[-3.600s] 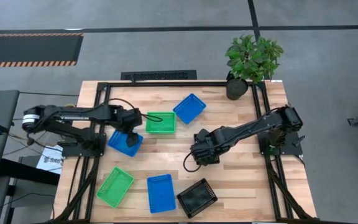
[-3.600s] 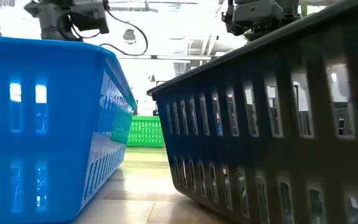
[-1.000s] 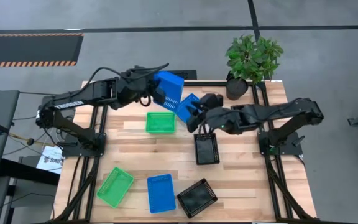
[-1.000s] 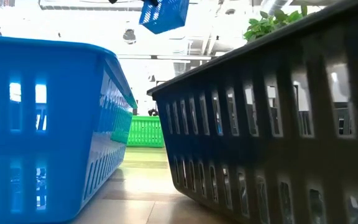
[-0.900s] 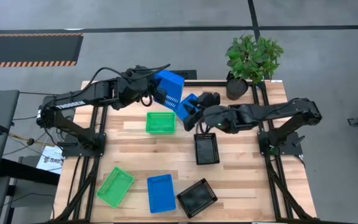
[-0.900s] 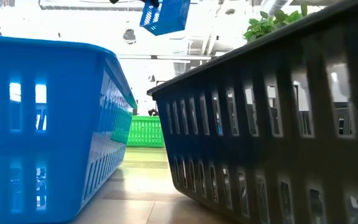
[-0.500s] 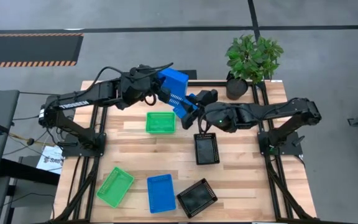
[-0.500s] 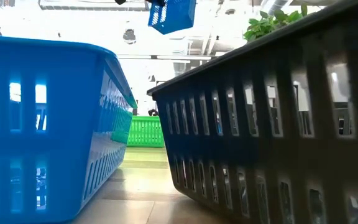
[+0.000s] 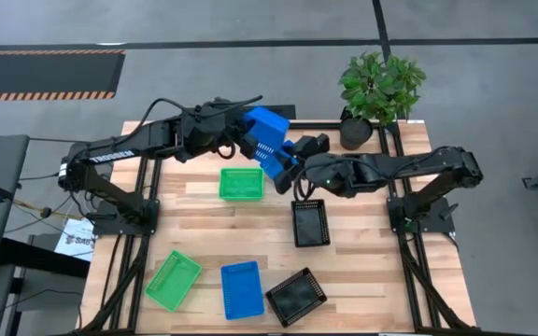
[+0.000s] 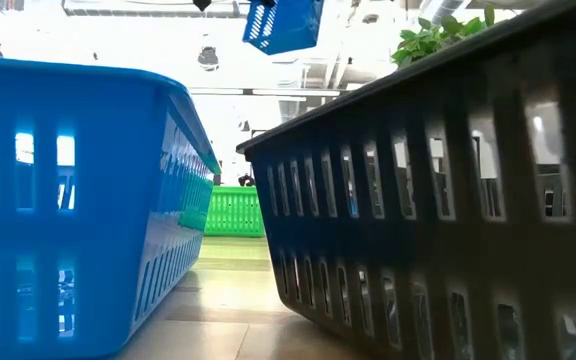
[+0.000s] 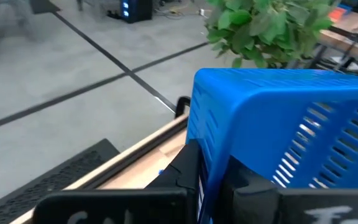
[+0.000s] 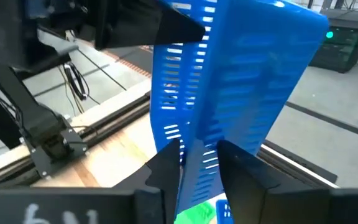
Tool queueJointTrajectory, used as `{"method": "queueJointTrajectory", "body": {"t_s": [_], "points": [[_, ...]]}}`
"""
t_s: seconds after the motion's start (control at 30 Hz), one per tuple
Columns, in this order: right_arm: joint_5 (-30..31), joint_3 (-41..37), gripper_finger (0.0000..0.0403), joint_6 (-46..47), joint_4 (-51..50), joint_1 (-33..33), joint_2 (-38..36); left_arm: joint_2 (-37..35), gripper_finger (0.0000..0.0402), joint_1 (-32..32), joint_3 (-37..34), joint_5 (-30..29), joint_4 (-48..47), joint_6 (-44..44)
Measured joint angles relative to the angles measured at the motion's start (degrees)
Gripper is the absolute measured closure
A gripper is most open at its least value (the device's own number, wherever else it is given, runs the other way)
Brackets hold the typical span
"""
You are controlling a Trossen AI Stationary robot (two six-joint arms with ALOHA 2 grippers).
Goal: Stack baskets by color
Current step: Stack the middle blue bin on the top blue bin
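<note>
Potted plant (image 9: 381, 89) stands beside raised blue basket (image 9: 267, 142).

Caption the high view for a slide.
The left gripper grips, and the right gripper's fingers straddle, a raised blue basket above the table.

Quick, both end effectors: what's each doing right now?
Left end effector: shut on the raised blue basket.
Right end effector: fingers straddle a blue basket's wall; grip cannot be told.
</note>
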Motion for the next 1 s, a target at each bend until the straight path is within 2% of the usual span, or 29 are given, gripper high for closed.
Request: {"method": "queueJointTrajectory", "body": {"t_s": [0.1,0.27,0.6,0.73,0.83,1.0], "points": [[-0.4,0.0,0.0302,0.3,-1.4,0.0,0.0,0.0,0.0401,0.1,0.0,2.8,-0.1,-0.3],[-1.3,0.0,0.0386,0.6,-2.4,-0.1,0.0,0.0,0.0401,0.1,0.0,4.1,-0.2,-0.9],[-2.3,0.0,0.0399,4.4,-3.9,-0.7,0.0,-0.1,0.039,0.1,0.0,6.1,-0.3,2.2],[-2.1,0.0,0.04,11.0,-7.5,-1.8,-0.1,-1.2,0.0328,0.2,0.6,11.0,-1.6,5.4],[-2.1,0.0,0.0401,13.5,-8.7,-3.3,-0.2,-2.5,0.0257,0.2,2.5,13.9,-5.3,6.7],[-6.1,-0.2,0.0402,18.6,-12.6,-8.2,-0.1,-4.9,0.0145,0.1,6.2,15.3,-8.7,8.1]]}}
